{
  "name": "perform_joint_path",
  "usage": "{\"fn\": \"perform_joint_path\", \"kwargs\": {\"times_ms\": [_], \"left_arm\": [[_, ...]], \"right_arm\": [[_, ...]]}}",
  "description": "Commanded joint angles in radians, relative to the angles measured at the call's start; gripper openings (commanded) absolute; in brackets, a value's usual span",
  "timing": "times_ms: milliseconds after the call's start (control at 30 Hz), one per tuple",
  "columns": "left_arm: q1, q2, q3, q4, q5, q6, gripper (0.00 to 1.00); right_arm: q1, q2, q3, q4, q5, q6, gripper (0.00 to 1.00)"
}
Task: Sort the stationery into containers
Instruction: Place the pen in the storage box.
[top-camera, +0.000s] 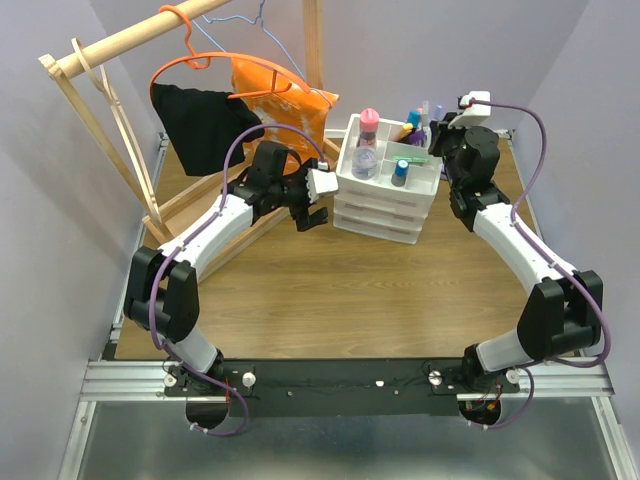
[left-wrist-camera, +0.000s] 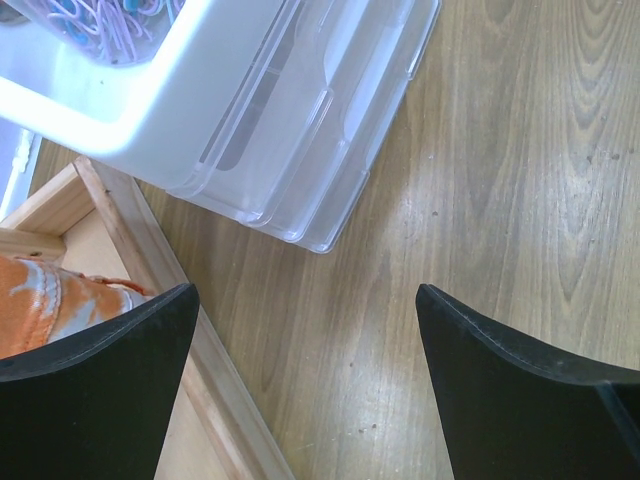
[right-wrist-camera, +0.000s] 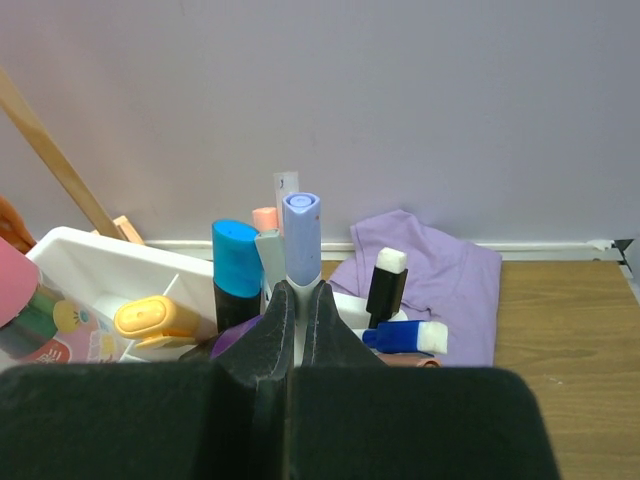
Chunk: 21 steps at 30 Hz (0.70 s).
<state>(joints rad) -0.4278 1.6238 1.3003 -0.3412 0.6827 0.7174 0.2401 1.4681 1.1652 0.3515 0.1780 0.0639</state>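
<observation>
The white three-drawer organiser (top-camera: 385, 205) stands at the back middle, its divided top tray holding a pink-capped bottle (top-camera: 368, 135), a blue-capped bottle (top-camera: 399, 172) and upright pens. My right gripper (top-camera: 441, 132) hangs over the tray's back right compartment. In the right wrist view it (right-wrist-camera: 301, 290) is shut on a thin white pen with a lilac cap (right-wrist-camera: 301, 230), beside a blue highlighter (right-wrist-camera: 236, 265) and a yellow one (right-wrist-camera: 155, 318). My left gripper (top-camera: 312, 210) hovers left of the organiser. It (left-wrist-camera: 305, 300) is open over bare wood with nothing between its fingers.
A wooden clothes rack (top-camera: 100, 50) with a black garment (top-camera: 205, 125) and an orange bag (top-camera: 275, 105) fills the back left; its base rail (left-wrist-camera: 150, 260) runs under my left finger. A purple cloth (right-wrist-camera: 430, 275) lies behind the organiser by the wall.
</observation>
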Motion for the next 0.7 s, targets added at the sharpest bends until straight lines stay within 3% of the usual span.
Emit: {"fn": "perform_joint_path", "kwargs": {"times_ms": [0,167,300,433,667], "left_arm": [[-0.006,-0.010,-0.016,0.014,-0.018,-0.004,0.99],[-0.008,-0.010,-0.022,0.025,-0.018,-0.006,0.99],[-0.008,-0.012,-0.027,0.031,-0.012,-0.003,0.99],[-0.008,-0.013,-0.029,0.036,-0.012,0.010,0.99],[-0.008,-0.012,-0.036,0.062,-0.002,0.013,0.99]], "right_arm": [[-0.004,0.020,-0.016,0.012,-0.040,-0.004,0.01],[-0.005,0.017,-0.002,-0.014,-0.049,-0.016,0.01],[-0.005,0.009,0.028,-0.049,-0.067,-0.018,0.23],[-0.005,-0.005,0.048,-0.088,-0.072,-0.015,0.36],[-0.005,-0.028,0.074,-0.121,-0.054,-0.026,0.39]]}}
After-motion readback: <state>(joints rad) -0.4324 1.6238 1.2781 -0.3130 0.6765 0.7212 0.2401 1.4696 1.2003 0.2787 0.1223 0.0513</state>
